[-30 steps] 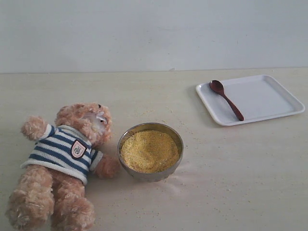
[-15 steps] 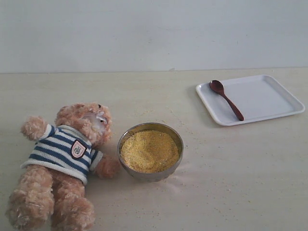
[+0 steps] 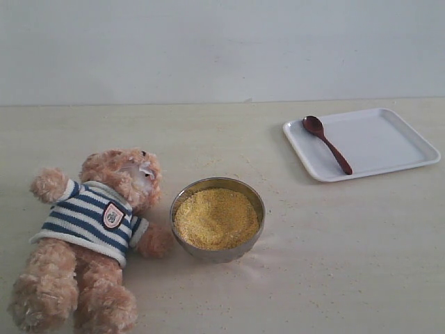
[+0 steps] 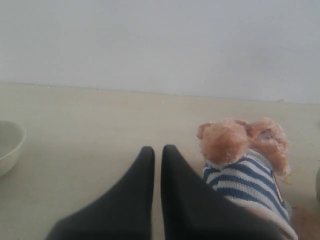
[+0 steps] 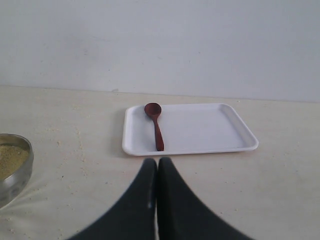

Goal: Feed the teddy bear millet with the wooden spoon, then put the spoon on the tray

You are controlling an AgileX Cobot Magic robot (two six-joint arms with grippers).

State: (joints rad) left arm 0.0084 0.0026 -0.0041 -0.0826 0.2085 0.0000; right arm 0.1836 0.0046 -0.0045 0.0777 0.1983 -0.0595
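The teddy bear (image 3: 97, 233) lies on its back at the left of the table, in its striped shirt; it also shows in the left wrist view (image 4: 245, 155). Beside its arm stands the steel bowl (image 3: 217, 218) heaped with yellow millet (image 3: 216, 218). The dark wooden spoon (image 3: 327, 143) lies on the white tray (image 3: 389, 146) at the back right. My right gripper (image 5: 157, 162) is shut and empty, well back from the tray (image 5: 200, 130) and the spoon (image 5: 156, 125). Well back from the bear, my left gripper (image 4: 157, 151) is shut and holds nothing. Neither gripper shows in the exterior view.
A white bowl (image 4: 7, 145) sits at the edge of the left wrist view. Loose millet grains are scattered over the beige table (image 3: 334, 264) between bowl and tray. A pale wall (image 3: 222, 49) closes the far side.
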